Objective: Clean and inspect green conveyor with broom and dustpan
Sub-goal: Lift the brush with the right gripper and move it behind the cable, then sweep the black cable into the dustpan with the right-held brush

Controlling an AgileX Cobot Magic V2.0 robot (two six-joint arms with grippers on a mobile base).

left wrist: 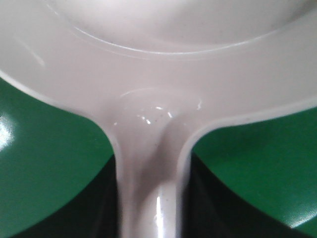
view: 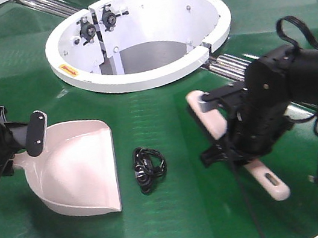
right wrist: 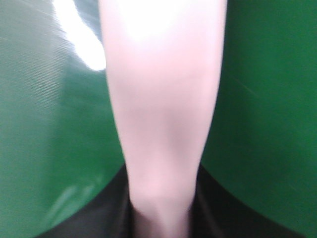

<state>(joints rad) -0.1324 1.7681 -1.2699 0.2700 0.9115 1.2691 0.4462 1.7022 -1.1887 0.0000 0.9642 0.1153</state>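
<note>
The green conveyor (view: 181, 213) carries a small black tangle (view: 149, 168) midway between its white inner hub (view: 145, 75) and its near edge. The dustpan (view: 78, 166) lies flat just left of the tangle, mouth facing it, its handle clamped in the left fingers (view: 35, 135). The broom (view: 213, 119) lies to the right, with the right fingers (view: 226, 135) closed round its middle. The sweep should probably run leftward, bristles low on the belt, with the pan's lip pressed down so nothing slips under.
</note>
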